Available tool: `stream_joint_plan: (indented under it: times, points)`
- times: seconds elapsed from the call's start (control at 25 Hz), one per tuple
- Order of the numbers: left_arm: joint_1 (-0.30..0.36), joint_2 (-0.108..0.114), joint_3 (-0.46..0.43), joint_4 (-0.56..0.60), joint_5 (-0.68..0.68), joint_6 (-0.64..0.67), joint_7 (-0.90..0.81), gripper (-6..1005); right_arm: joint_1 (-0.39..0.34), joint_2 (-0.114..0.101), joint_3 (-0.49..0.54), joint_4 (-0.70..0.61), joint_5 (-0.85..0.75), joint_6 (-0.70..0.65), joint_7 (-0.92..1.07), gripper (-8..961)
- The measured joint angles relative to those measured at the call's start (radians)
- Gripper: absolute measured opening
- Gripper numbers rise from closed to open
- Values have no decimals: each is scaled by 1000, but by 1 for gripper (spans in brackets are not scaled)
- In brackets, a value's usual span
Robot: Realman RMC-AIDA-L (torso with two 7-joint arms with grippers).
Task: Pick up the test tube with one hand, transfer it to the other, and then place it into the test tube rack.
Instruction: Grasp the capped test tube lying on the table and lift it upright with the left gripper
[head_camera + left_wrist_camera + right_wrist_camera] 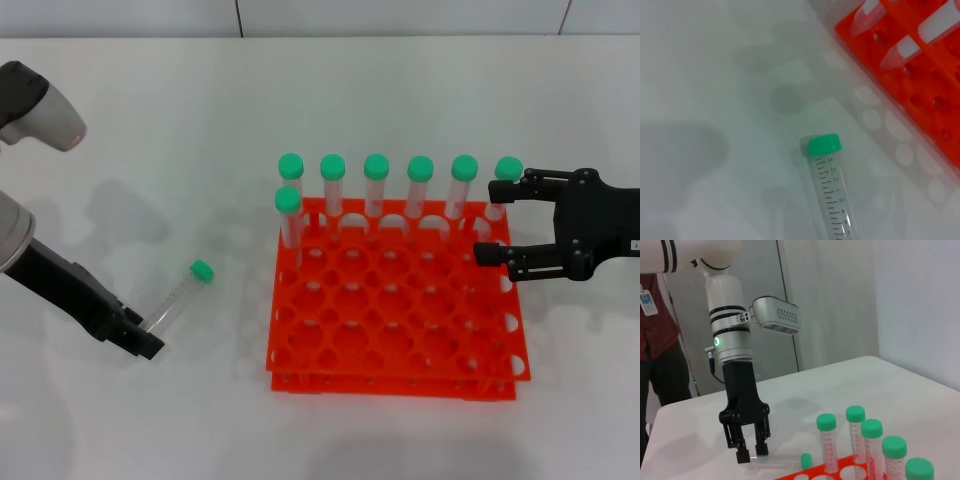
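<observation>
The tube (181, 293) lies flat on the white tabletop (150, 120), to the left of the rack (400, 330) and clear of it, its green cap pointing toward the rack's far left corner and its clear body running back toward the left hand (143, 338). The left wrist view shows the cap and the printed scale on the tube (829, 190), with the rack's (920, 85) edge nearby. The left hand is down at the tube's bottom end, its black fingers a little apart on either side of the tip; in the right wrist view this hand (751, 455) stands over the tube (782, 459) end, and whether it grips cannot be told. Seven other capped tubes (376, 185) stand upright in the rack, six along the back row and one just in front at the left. The right hand (498, 220) hovers at the rack's far right corner, fingers spread wide and holding nothing, beside the rightmost tube
</observation>
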Motion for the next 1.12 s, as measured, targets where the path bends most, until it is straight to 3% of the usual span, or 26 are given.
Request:
stream_joint_plan:
  times: [0.32, 0.64, 1.12]
  points:
    - [0, -1, 1, -1, 0, -8, -2, 490, -2, 0, 0, 0, 1, 0, 0, 761]
    - [-1, -1, 3, -11, 0, -11, 0, 484, -3, 0, 0, 0, 2, 0, 0, 757]
    - [0, -1, 2, -13, 0, -25, -2, 358, -1, 0, 1, 0, 2, 1, 0, 751]
